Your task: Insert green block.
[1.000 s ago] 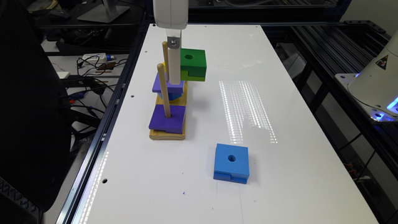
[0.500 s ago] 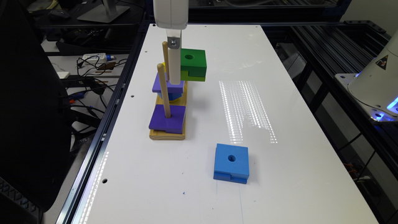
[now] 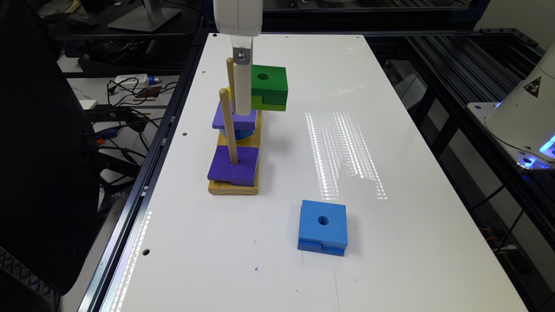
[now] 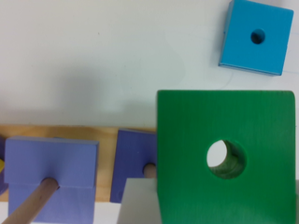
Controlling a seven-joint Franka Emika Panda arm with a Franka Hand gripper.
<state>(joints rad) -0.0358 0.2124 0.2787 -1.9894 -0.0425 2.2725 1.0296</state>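
"Where is the green block (image 3: 269, 86)?"

"Up in the air, held by the pincer (image 3: 243, 93), beside the near peg, not over it yet."

"How to do it well?"

"Slide it until its hole sits right above the peg tip. Keep it flat, then lower slowly."

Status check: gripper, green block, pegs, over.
Gripper shut on green block, held up beside the pegs. Not on a peg yet. Purple blocks sit on both pegs; blue block lies off to the side.
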